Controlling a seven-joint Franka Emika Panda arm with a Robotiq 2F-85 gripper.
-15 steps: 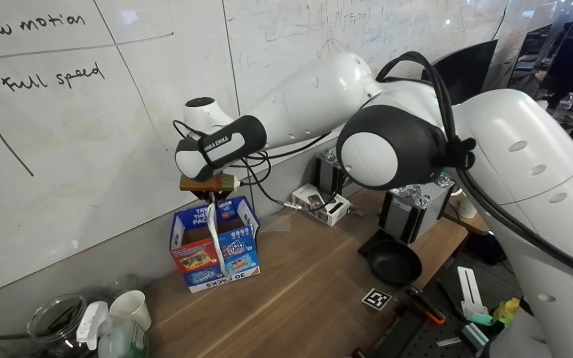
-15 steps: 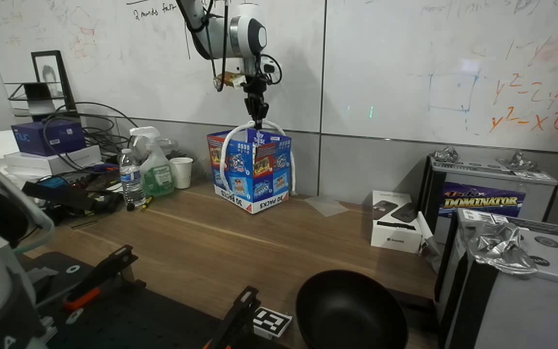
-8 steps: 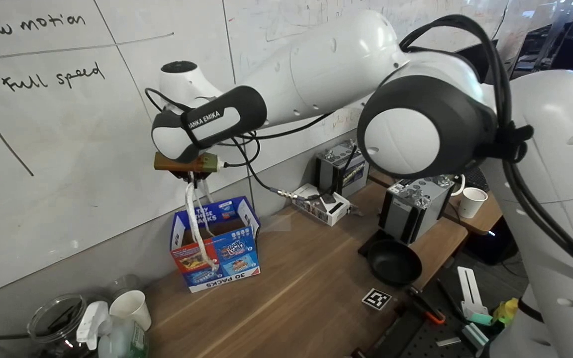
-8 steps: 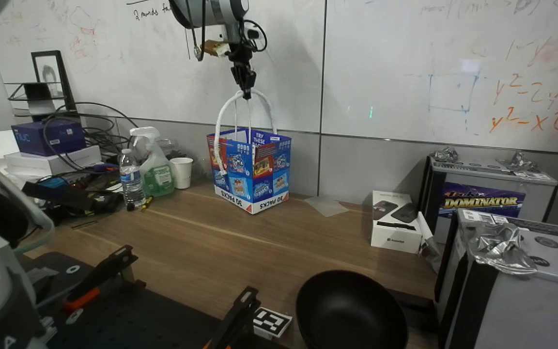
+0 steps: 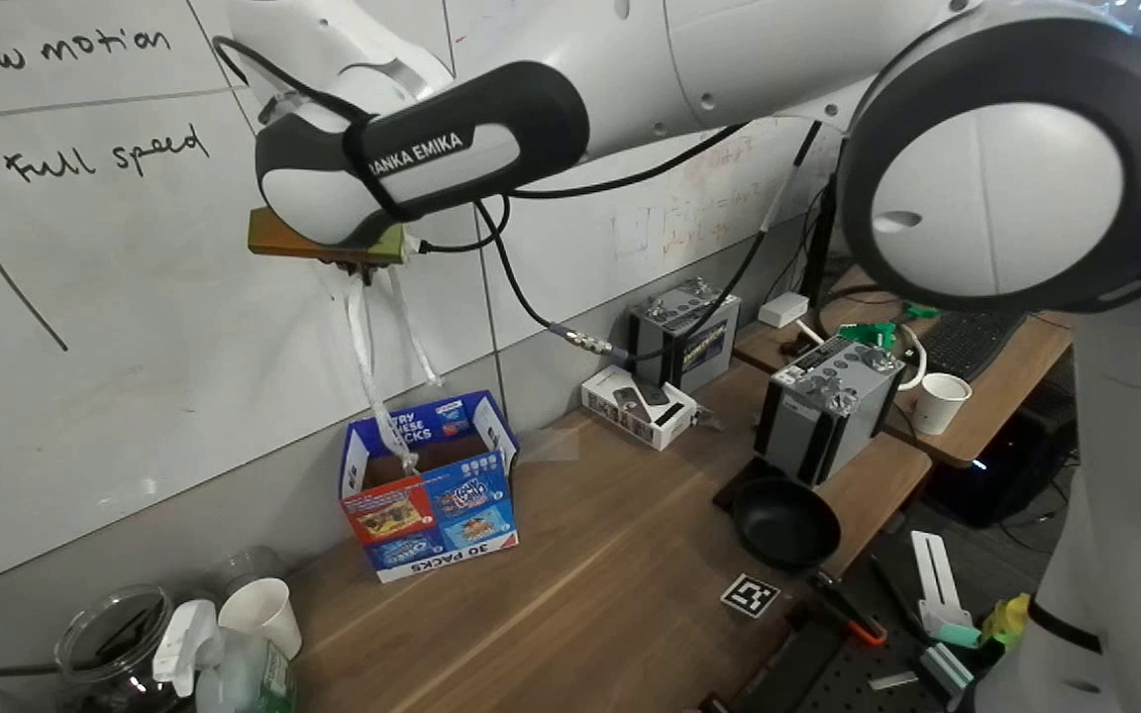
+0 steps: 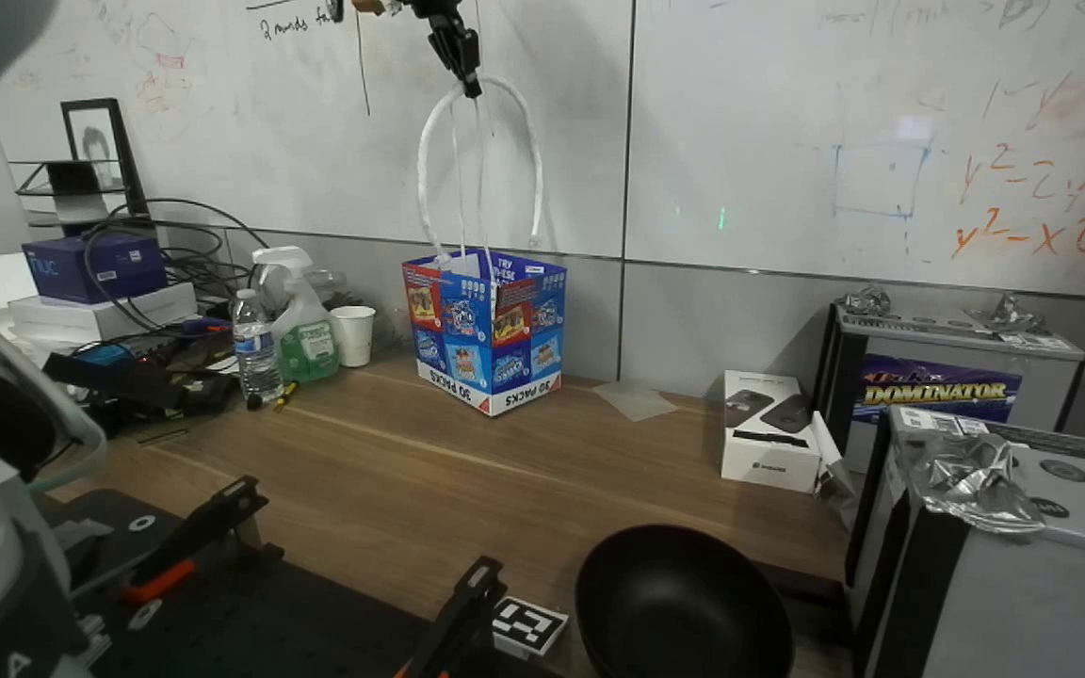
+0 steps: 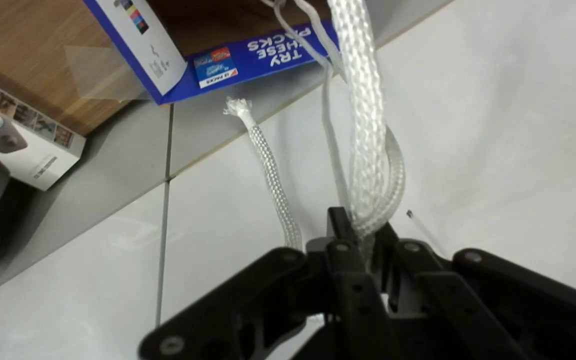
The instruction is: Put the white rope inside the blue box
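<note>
tool (image 7: 362, 227) closed on white rope (image 7: 360, 125) | blue box (image 7: 243, 65) cropped, wrist view | arm (image 5: 729, 59) cropped at top

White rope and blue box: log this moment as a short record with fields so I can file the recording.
Rope: white rope, drooping from the jaws in several strands
Jaws: closed on the rope, higher than the box
Box: blue box, upright on the wooden table, top open
Rope ends: a frayed end appears outside the box rim in the wrist view; other strands reach down to the opening, how far in is unclear
Also on table: spray bottle, white cup beside it, black pan
Status: rope not yet released
</note>
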